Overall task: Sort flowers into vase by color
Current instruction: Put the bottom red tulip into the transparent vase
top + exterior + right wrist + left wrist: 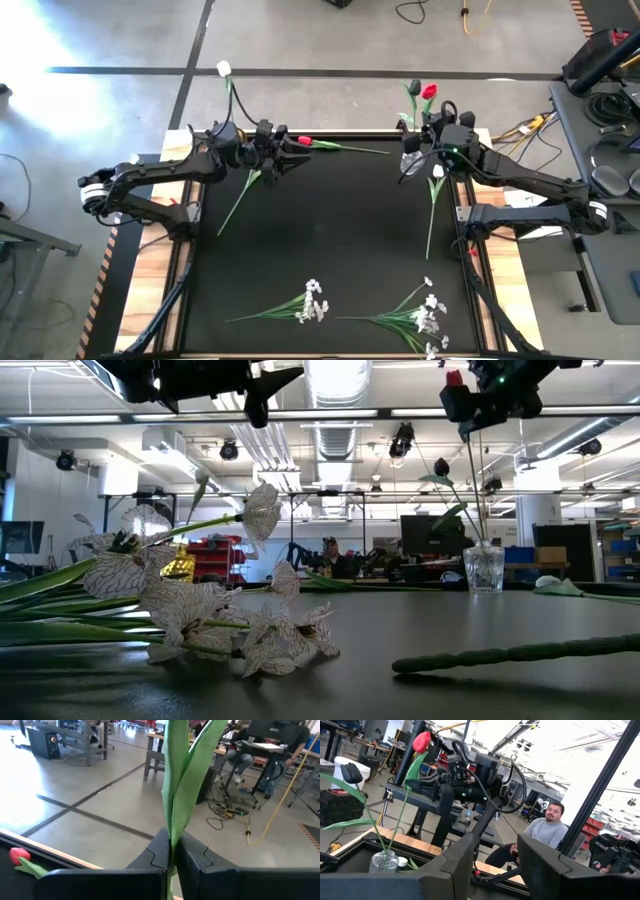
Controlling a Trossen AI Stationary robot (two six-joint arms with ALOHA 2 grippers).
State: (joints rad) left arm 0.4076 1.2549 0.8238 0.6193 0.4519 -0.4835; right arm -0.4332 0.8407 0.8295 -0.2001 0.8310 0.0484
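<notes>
My right gripper (171, 854) is up over the far right corner (410, 152), shut on the green stem and leaves of a red tulip (455, 377). That tulip stands in a glass vase (484, 570) beside a dark tulip (441, 465). My left gripper (495, 865) is open and empty, held above the table at the far left (296, 152). A second red tulip (305, 141) lies on the table beside it. A white tulip (437, 172) and another stem (238, 200) lie flat. A white tulip (224, 68) stands upright at the far left. My right gripper pinches the tulip's stem and folded leaves (172, 832) between its two fingers. The fingers come in level and lie across the stem. The leaves rise upright above the fingers, and the head is out of the wrist view. In the low view the stem (478, 490) runs down into the vase.
Two sprays of small white blossoms (312, 302) (428, 315) lie near the table's near edge, filling the low view's left (200, 610). A thick green stem (520, 653) lies near the low camera. A person (550, 827) sits beyond the table.
</notes>
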